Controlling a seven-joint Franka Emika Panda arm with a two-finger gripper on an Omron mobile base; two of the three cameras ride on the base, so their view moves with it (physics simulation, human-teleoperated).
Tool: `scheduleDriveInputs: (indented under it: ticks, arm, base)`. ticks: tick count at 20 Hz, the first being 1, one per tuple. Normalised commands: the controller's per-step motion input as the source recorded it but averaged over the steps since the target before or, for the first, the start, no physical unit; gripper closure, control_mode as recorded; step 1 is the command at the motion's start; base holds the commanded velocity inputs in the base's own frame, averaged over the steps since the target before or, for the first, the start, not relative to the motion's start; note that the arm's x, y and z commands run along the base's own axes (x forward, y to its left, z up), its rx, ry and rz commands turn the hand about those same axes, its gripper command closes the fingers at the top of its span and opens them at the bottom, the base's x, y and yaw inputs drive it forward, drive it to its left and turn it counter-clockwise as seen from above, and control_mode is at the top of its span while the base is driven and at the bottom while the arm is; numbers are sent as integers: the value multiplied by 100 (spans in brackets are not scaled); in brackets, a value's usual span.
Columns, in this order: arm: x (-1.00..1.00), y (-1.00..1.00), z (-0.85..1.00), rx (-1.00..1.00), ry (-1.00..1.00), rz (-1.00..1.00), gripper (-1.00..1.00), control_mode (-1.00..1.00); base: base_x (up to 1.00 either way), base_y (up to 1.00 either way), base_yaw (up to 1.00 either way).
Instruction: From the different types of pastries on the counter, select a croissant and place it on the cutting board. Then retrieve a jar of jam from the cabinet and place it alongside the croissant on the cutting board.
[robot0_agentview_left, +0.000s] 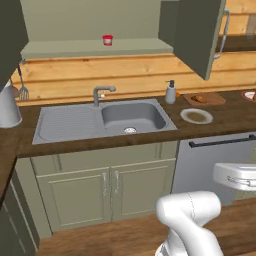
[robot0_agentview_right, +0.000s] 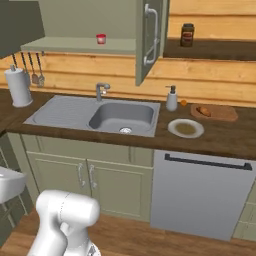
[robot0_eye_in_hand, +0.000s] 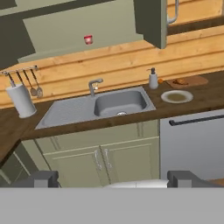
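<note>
The olive-grey cabinet (robot0_agentview_left: 90, 20) (robot0_agentview_right: 85, 20) (robot0_eye_in_hand: 78, 26) above the sink stands open. A small red-lidded jar of jam (robot0_agentview_left: 107, 40) (robot0_agentview_right: 101, 38) (robot0_eye_in_hand: 88, 40) sits alone on its pale shelf. On the counter (robot0_agentview_left: 227, 119) (robot0_agentview_right: 227, 137) to the right lies the wooden cutting board (robot0_agentview_left: 216, 98) (robot0_agentview_right: 225, 113) (robot0_eye_in_hand: 197, 81). The golden croissant (robot0_agentview_left: 201, 98) (robot0_agentview_right: 204, 111) (robot0_eye_in_hand: 180, 81) rests on it. My gripper (robot0_eye_in_hand: 113, 179) is open with nothing between its fingertips (robot0_eye_in_hand: 41, 179). It hangs well back from the counter, above the height of the countertop.
A round plate (robot0_agentview_left: 196, 116) (robot0_agentview_right: 186, 128) and a soap dispenser (robot0_agentview_left: 171, 92) (robot0_agentview_right: 172, 98) stand between the steel sink (robot0_agentview_left: 70, 122) (robot0_agentview_right: 65, 112) and the board. The open cabinet door (robot0_agentview_left: 197, 37) (robot0_agentview_right: 150, 40) juts out above them. A paper towel roll (robot0_agentview_right: 19, 87) stands left, and a dark jar (robot0_agentview_right: 187, 35) on the wooden shelf.
</note>
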Motion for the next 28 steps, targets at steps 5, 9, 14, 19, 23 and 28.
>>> scheduleDriveInputs:
  ticks: [5,9,14,19,23,28]
  arm:
    - [0,0,0,0,0,0,-100,100]
    - [0,0,0,0,0,0,-100,100]
    - [0,0,0,0,0,0,-100,100]
    - [0,0,0,0,0,0,-100,100]
    - [0,0,0,0,0,0,-100,100]
    - [0,0,0,0,0,0,-100,100]
  base:
    - [74,61,0]
    - [89,65,-1]
    - [31,5,0]
    - [83,0,0]
    - [7,1,0]
    - [54,13,-1]
